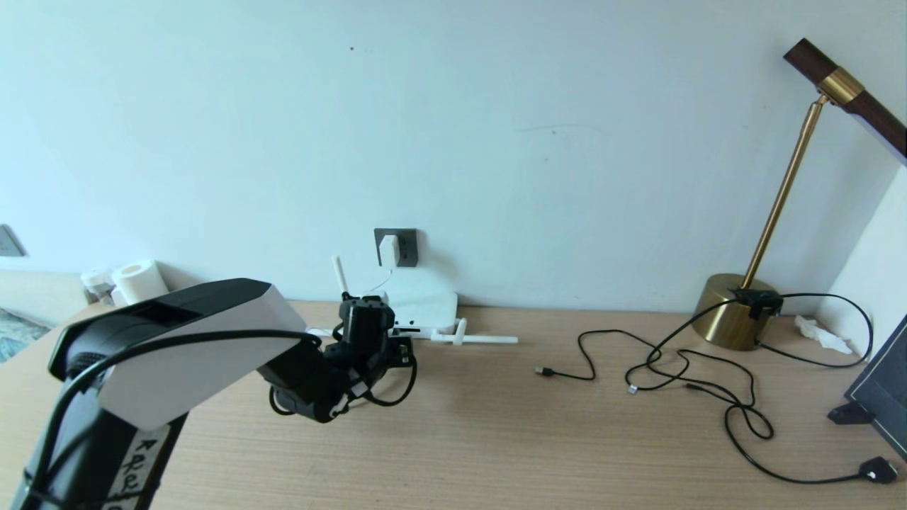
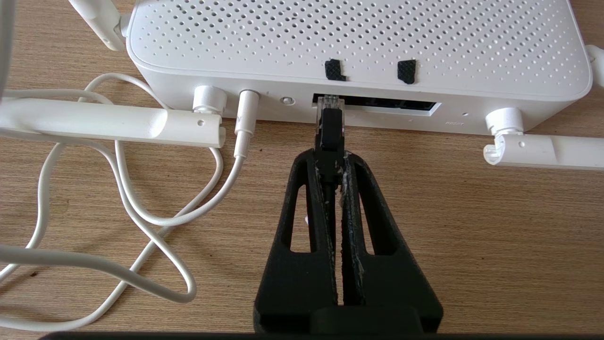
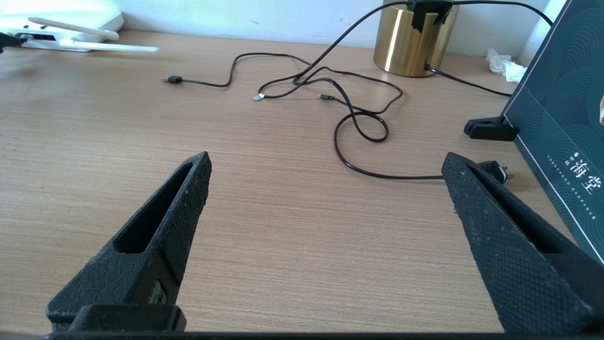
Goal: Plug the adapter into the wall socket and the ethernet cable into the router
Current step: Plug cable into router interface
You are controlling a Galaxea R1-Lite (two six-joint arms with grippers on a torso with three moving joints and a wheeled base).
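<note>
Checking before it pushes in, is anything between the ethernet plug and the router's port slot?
Nothing visible. The left gripper holds the ethernet cable with its clear tip right at the mouth of the router port slot. The white cord is plugged in beside it, apart from the plug.

We see a light wooden table [image 1: 496,439] that fills the lower half of the head view. At its far edge, left of centre, lies the white router [image 1: 424,306] with one antenna [image 1: 475,339] flat on the wood, and a thin white cord [image 2: 141,208] is looped beside it. On the right stand a brass lamp base [image 1: 733,312], thin black cables [image 1: 708,382], a crumpled tissue [image 1: 822,333] and a dark board [image 1: 882,397]. At far left stands a paper roll [image 1: 139,280].
</note>
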